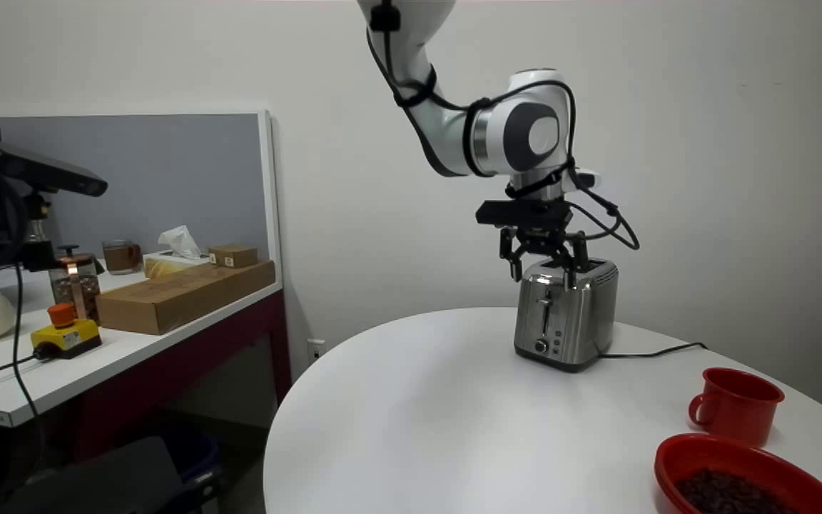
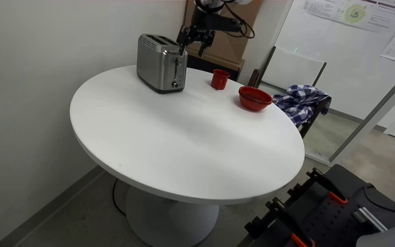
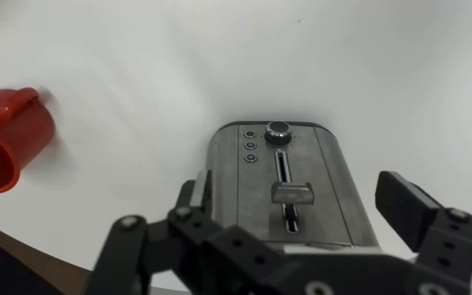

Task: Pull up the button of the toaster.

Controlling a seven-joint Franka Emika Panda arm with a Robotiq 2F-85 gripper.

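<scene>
Toaster (image 1: 568, 321) is set upright near the wall-side edge of the round table (image 1: 411, 421), its black cord (image 1: 650, 353) run out toward the same edge. Lever (image 3: 292, 194) is seen in the upper part of its slot (image 3: 282, 167) in both exterior views. Gripper (image 1: 543, 277) is held at the toaster's lever end, near the top, fingers (image 3: 404, 209) spread; in the wrist view the lever is framed between them, apart from both. Red mug (image 2: 219, 80) and red bowl (image 2: 254, 106) are placed near the table's edge, mug between toaster and bowl.
</scene>
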